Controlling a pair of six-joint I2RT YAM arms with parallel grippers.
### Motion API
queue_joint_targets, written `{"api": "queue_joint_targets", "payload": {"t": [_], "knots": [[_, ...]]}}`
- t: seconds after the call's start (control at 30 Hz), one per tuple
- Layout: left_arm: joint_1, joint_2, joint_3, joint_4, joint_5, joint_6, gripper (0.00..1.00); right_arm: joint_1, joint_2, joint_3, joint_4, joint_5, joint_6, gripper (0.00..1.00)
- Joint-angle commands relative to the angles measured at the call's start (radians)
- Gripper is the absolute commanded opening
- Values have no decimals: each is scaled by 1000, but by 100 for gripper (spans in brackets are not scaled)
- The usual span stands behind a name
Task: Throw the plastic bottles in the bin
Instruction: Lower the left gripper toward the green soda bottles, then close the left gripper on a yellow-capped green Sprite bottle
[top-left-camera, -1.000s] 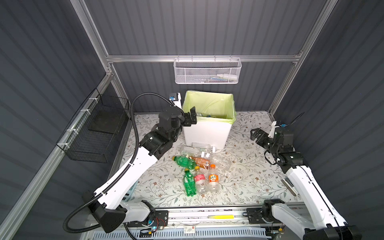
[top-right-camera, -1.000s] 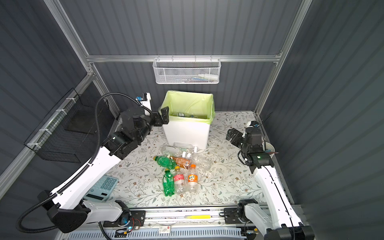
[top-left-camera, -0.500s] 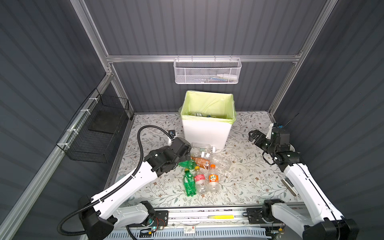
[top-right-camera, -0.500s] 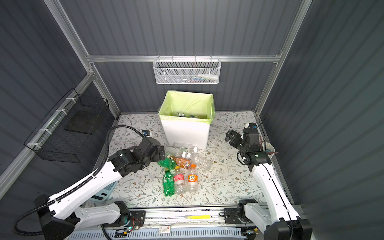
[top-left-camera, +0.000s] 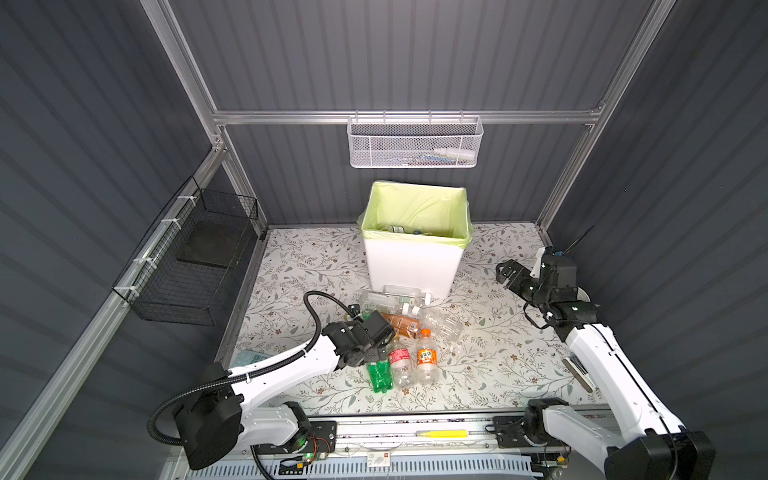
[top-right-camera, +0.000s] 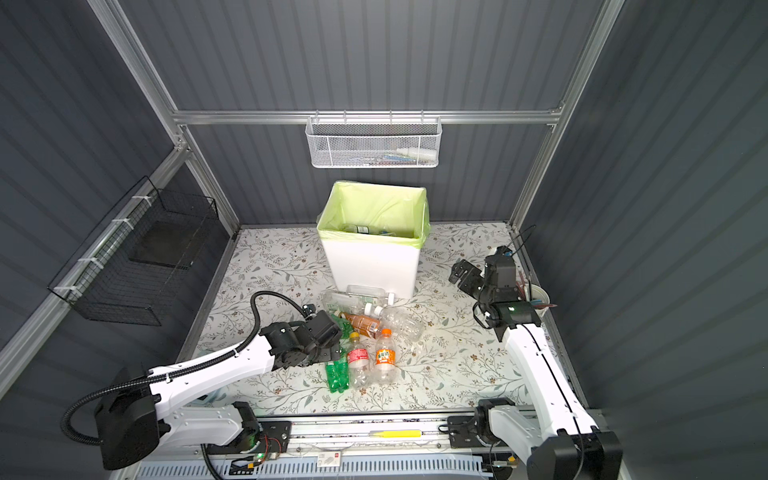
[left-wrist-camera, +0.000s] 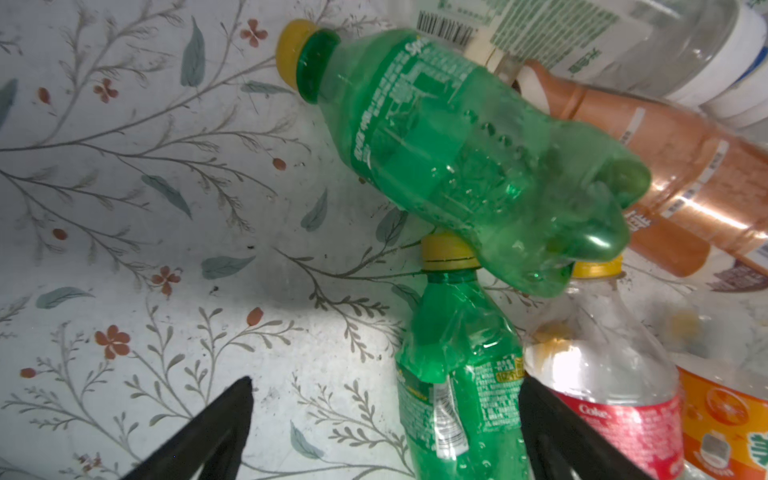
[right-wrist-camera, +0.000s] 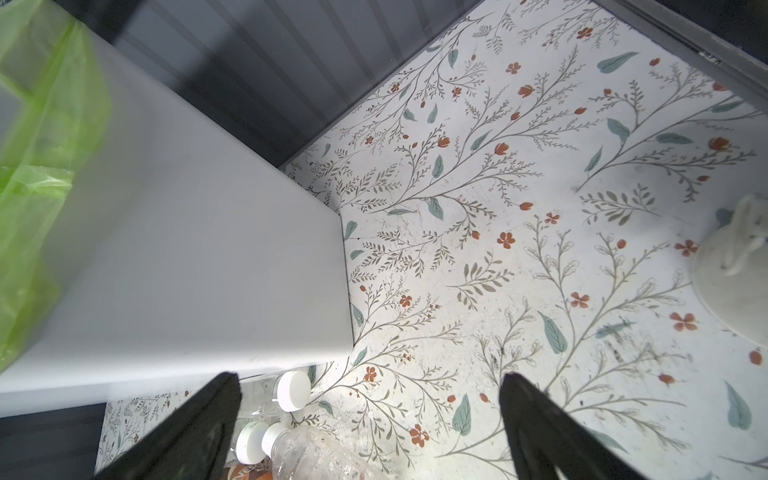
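Observation:
Several plastic bottles (top-left-camera: 415, 332) lie in a heap on the floral table, in front of the bin (top-left-camera: 415, 257) (top-right-camera: 374, 266). The bin is white with a lime-green bag, and a few bottles show inside it. My left gripper (top-left-camera: 368, 356) (top-right-camera: 328, 353) (left-wrist-camera: 384, 415) is low at the heap's left edge and open. A crushed green bottle (left-wrist-camera: 457, 395) lies inside its gap, by one finger. Past it lie another green bottle (left-wrist-camera: 457, 145), a brown one (left-wrist-camera: 665, 166) and a red-labelled one (left-wrist-camera: 615, 415). My right gripper (top-left-camera: 505, 272) (top-right-camera: 459, 272) (right-wrist-camera: 370, 415) hangs open and empty, right of the bin.
A white mesh basket (top-left-camera: 413, 143) hangs on the back rail and a black wire basket (top-left-camera: 195, 266) on the left wall. A white cup of pens (top-right-camera: 538, 297) stands behind the right arm. A calculator (top-left-camera: 249, 358) lies under the left arm.
My left arm has swung from the bin's rim down to the heap's left side, its gripper still open. The right arm has barely shifted.

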Motion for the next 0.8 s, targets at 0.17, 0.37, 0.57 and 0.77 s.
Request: {"api": "queue_joint_targets", "payload": {"t": [0.17,0.37,0.57,0.77], "knots": [[-6,48,-52,116,126,11,99,3,24,-12,8,-17,7,99],[-7,92,-63,119,144,10,98,2,21,-21,7,-14,6,99],[-6,120,-77,71,106,-36,88,2,11,-31,1,-2,2,99],[-5,106,-81,11,43,-77,86,2,9,-32,-4,0,1,99]]}}
